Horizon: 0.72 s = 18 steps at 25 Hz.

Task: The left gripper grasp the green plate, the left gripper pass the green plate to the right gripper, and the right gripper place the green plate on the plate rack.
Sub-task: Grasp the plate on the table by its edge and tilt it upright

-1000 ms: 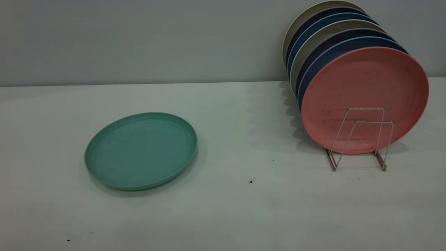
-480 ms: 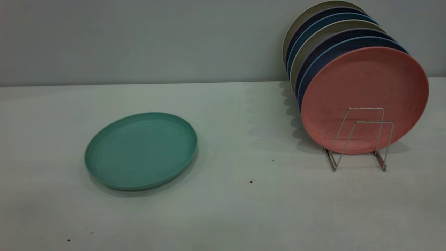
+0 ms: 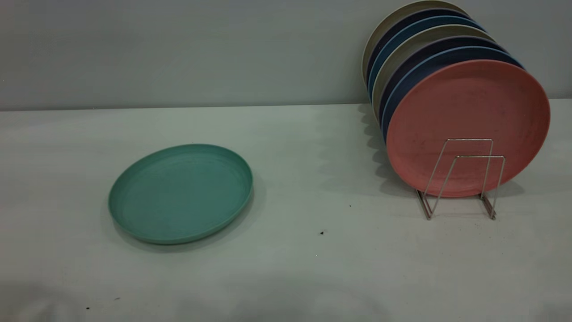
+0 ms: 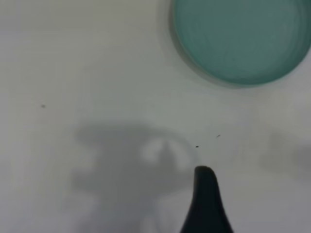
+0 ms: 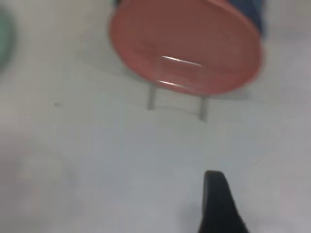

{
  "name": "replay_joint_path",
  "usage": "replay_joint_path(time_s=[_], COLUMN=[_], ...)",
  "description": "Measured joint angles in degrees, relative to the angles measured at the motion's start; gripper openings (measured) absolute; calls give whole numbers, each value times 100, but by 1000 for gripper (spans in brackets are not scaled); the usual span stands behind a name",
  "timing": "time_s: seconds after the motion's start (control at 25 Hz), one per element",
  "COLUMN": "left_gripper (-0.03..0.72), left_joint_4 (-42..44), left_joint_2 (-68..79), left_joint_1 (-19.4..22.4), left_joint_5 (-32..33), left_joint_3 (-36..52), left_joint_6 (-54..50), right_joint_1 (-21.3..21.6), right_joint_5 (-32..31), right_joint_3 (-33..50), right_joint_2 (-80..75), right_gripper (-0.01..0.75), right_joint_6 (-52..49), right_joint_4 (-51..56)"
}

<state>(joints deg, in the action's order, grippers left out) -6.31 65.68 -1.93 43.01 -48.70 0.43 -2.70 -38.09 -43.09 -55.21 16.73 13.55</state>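
The green plate (image 3: 180,193) lies flat on the white table, left of centre, and nothing touches it. It also shows in the left wrist view (image 4: 242,40), some way ahead of my left gripper (image 4: 206,201), which hovers over bare table. The plate rack (image 3: 462,179) stands at the right with its front wire loops free. It shows in the right wrist view (image 5: 177,94), well ahead of my right gripper (image 5: 217,204). Neither gripper shows in the exterior view. A sliver of the green plate (image 5: 4,39) sits at the edge of the right wrist view.
A salmon-pink plate (image 3: 468,127) stands upright at the front of the rack, with several blue and beige plates (image 3: 420,53) behind it. A grey wall (image 3: 178,49) runs behind the table. Small dark specks (image 3: 321,233) lie on the table between plate and rack.
Faint shadows have spread along the table's front edge in the exterior view. The green plate, the rack and its plates have not moved.
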Motion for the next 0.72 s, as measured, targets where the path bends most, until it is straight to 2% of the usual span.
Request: replay_joint_path(time_s=[0.2,0.44,0.6,0.72], left_gripper=[533,522,522,522], left_joint_4=[-492,-613,-630,-638], left_joint_2=[1198,2180,2762,3251], left_joint_1=[0,23,304,696], left_joint_5=[-193,-367,-647,-842], left_joint_3=[-476,-749,-766,-827], left_joint_6=[347,768,799,822], right_joint_1=[-136,-835,-1167,-1247], right_joint_5=[687,965,1054,1107], right_joint_3=[0,-16,-40,-45], right_joint_2=[-1075,-2028,-2524,-2903], right_gripper=[469,469,469,470], right_joint_6=[1710,3421,3992,4371], right_joint_4=[1698,3401,4318,4974])
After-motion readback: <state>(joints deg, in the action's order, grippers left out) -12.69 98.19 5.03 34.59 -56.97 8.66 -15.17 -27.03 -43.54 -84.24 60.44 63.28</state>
